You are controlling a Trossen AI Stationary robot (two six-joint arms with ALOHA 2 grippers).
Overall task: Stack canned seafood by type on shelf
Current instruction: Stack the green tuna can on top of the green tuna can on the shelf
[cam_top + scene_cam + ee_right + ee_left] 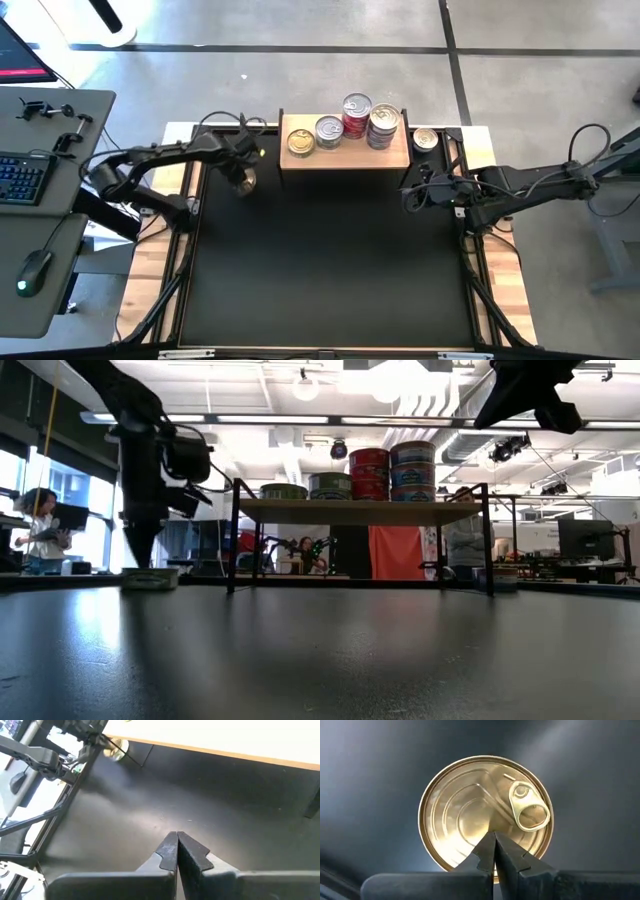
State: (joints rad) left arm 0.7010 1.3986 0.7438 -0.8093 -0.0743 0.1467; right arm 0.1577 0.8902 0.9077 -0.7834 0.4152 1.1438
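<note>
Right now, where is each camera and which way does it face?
High: overhead, looking down; both arms, the shelf.
Low: mat level, looking across; shelf, left arm over a gold can.
Left wrist: above that can; shut fingers.
Right wrist: over bare mat; shut fingers.
High and low share the shelf's stacks.

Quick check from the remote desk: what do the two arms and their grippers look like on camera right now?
Both arms are dark, slim and jointed, with black cables looping off them. The left gripper and right gripper each end in two dark wedge-shaped fingers with small notched steps on the outer edges, mounted on a broad dark crossbar. No markings are visible on either.
</note>
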